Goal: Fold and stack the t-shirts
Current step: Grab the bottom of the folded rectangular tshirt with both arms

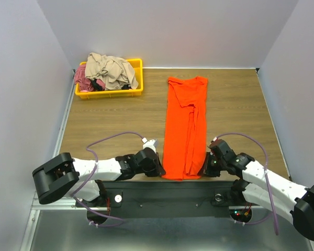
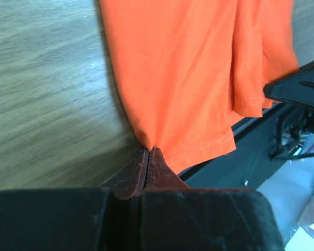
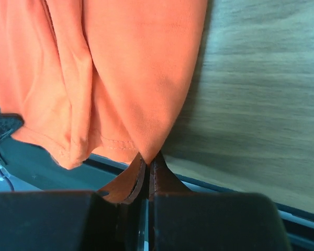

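An orange-red t-shirt (image 1: pixel 184 125) lies folded lengthwise in a long strip down the middle of the wooden table, its collar end far and its hem at the near edge. My left gripper (image 1: pixel 160 168) is shut on the hem's left corner; the left wrist view shows the orange-red t-shirt (image 2: pixel 188 78) pinched between the left gripper's (image 2: pixel 148 150) brown pads. My right gripper (image 1: pixel 203 170) is shut on the right corner, where the t-shirt's cloth (image 3: pixel 141 78) runs into the tips of the right gripper (image 3: pixel 148 156). Beige-tan (image 1: pixel 111 69) and dusty-pink (image 1: pixel 81 77) t-shirts lie heaped in a tray.
The yellow plastic tray (image 1: pixel 109 93) stands at the far left of the table (image 1: pixel 110 120). Grey walls close in the left, right and back. The black base rail (image 1: pixel 167 194) runs along the near edge under the shirt's hem.
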Available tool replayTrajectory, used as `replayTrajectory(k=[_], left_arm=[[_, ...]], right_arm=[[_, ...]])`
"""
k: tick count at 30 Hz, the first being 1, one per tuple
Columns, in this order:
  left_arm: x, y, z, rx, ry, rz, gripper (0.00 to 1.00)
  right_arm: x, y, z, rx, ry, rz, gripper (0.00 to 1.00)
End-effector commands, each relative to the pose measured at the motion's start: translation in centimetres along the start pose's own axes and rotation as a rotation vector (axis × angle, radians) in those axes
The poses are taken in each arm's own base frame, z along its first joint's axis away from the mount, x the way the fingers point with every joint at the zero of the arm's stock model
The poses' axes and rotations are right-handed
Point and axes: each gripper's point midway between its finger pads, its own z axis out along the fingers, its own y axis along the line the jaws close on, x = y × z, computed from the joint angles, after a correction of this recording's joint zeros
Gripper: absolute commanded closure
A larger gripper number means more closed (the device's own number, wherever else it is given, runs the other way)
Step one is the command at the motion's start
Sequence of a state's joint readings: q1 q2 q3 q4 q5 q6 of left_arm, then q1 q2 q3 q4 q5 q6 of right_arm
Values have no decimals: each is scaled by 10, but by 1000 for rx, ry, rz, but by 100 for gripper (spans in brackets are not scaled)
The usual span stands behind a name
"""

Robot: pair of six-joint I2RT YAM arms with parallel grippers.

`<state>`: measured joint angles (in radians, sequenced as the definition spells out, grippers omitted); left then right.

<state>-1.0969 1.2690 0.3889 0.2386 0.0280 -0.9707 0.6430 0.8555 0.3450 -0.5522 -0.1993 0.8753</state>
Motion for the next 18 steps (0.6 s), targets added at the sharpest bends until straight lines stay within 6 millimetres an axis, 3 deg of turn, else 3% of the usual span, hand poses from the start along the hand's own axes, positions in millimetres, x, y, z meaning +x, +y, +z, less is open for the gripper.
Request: replayTrajectory(k=[1, 5, 10, 12, 16, 18], left_arm=[[-8, -16, -9, 46, -22, 24, 100], [-23, -26, -10, 37, -58, 59, 100], [-58, -35, -10, 2, -149, 96, 100], [-77, -34, -11, -13, -186, 85, 100], [-122, -49, -15, 25, -279, 84, 100], [-134, -51, -13, 34, -289, 90, 100]], right_arm=[[-4, 0, -7, 28, -16, -15, 100], [-25, 6, -11, 63, -85, -47, 100], [-65, 19, -21, 117, -220, -79, 99], [-76, 23, -24, 132, -257, -77, 100], [-120, 36, -40, 201, -409, -89, 100], [-130, 39, -37, 238, -417, -97, 100]])
